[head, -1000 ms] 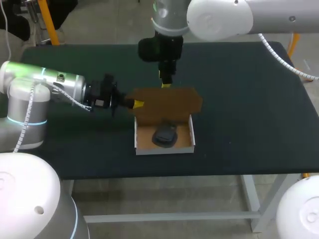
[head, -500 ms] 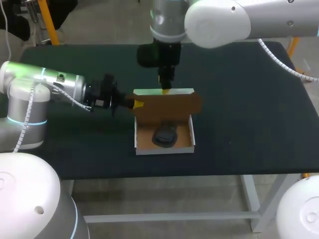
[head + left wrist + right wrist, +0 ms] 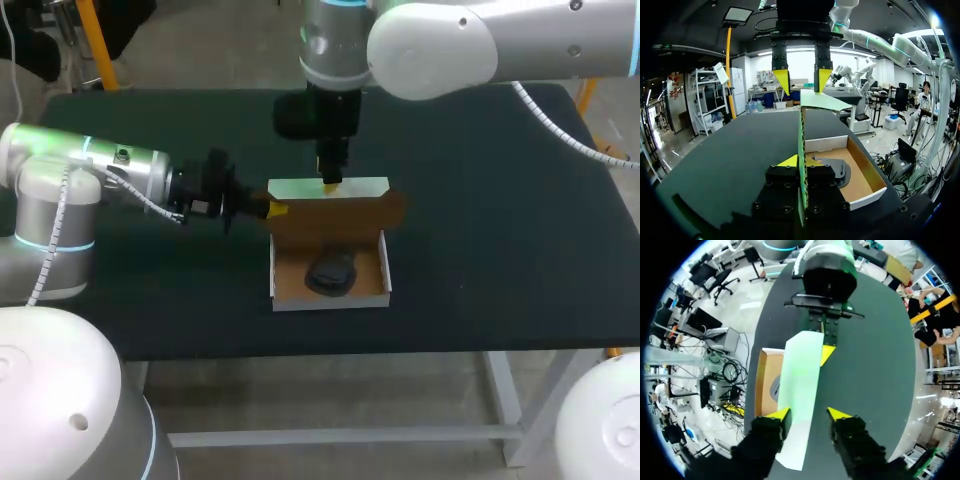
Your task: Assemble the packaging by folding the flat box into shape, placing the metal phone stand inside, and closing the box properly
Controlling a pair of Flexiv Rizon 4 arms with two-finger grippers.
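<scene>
My left hand (image 3: 275, 209) is reaching in from the left over the bench (image 3: 500, 220) and pinching the left edge of the lid (image 3: 340, 212), its 2 fingers pressed together on the thin card. In the left wrist view the lid (image 3: 801, 140) is standing on edge between those yellow tips, with my left hand (image 3: 801, 161) low on it.

Just right of that hand, the box (image 3: 378, 295) is sitting open near the middle of the bench, already folded into a tray. The stand (image 3: 330, 272) is lying inside on its floor, dark against the brown card. The lid is rising from the rear wall, roughly upright.

At the lid's top edge, the white flap (image 3: 300, 188) is bending forward over the tray. My right hand (image 3: 330, 180) is hanging over it with its fingers spread, pinching nothing. In the right wrist view the flap (image 3: 800, 375) is running ahead of my right hand (image 3: 807, 417), beside 1 tip.

I judge that folding and loading are done and that I am working on the closing step. The next move calls for creasing the flap further forward, swinging the lid down over the stand, letting go on the left in time, and tucking the flap behind the front wall.
</scene>
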